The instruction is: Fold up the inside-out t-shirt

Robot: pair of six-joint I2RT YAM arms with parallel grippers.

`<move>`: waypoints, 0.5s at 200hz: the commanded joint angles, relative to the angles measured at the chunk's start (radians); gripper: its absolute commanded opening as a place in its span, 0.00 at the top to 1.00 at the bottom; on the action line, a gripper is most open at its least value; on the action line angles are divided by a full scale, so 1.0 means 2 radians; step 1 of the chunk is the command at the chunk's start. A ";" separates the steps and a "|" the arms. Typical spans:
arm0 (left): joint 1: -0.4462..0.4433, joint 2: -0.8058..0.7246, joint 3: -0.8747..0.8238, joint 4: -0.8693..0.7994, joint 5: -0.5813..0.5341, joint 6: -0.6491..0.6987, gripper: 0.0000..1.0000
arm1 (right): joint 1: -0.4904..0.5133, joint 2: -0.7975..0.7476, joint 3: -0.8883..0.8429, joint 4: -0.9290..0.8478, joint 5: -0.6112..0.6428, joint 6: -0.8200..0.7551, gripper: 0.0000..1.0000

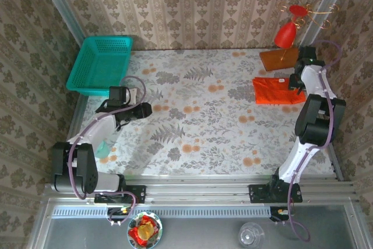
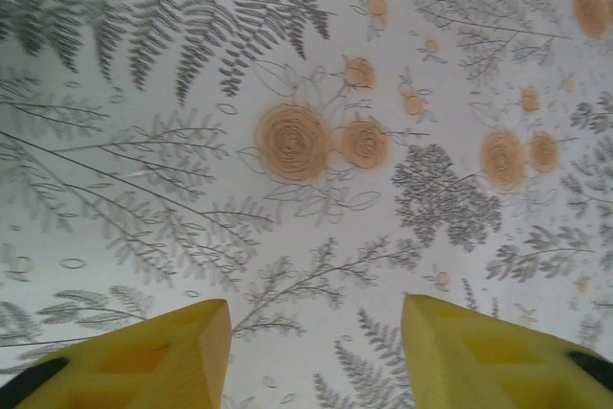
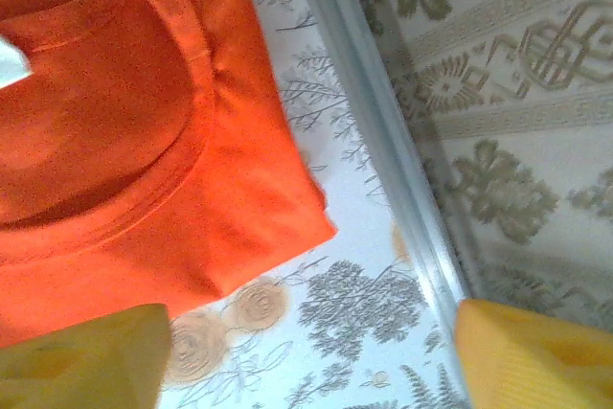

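Observation:
The inside-out t-shirt (image 1: 273,90) lies folded into a small bright orange rectangle at the table's far right. In the right wrist view the t-shirt (image 3: 124,141) shows its collar and a white tag (image 3: 10,59) at the left edge. My right gripper (image 1: 296,83) hovers by its right end. Its yellow fingers (image 3: 86,356) stand wide apart, so the right gripper (image 3: 311,361) is open over bare cloth-covered table beside the shirt's corner. My left gripper (image 1: 145,109) sits at the left of the table, far from the shirt. That left gripper (image 2: 316,352) is open with nothing between its fingers.
A teal basket (image 1: 100,62) stands at the back left. A red glossy ornament (image 1: 287,33) on a wooden base (image 1: 280,58) sits just behind the shirt. The table's metal edge rail (image 3: 383,141) and the wall run close along the shirt's right side.

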 commanded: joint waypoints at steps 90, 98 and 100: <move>0.038 -0.052 -0.062 0.119 -0.197 0.068 0.00 | 0.122 -0.256 -0.387 0.338 -0.084 0.069 0.00; 0.039 -0.048 -0.061 0.126 -0.217 0.079 0.00 | 0.127 -0.269 -0.414 0.374 -0.086 0.068 0.00; 0.039 -0.047 -0.061 0.128 -0.222 0.082 0.00 | 0.128 -0.273 -0.420 0.384 -0.088 0.069 0.00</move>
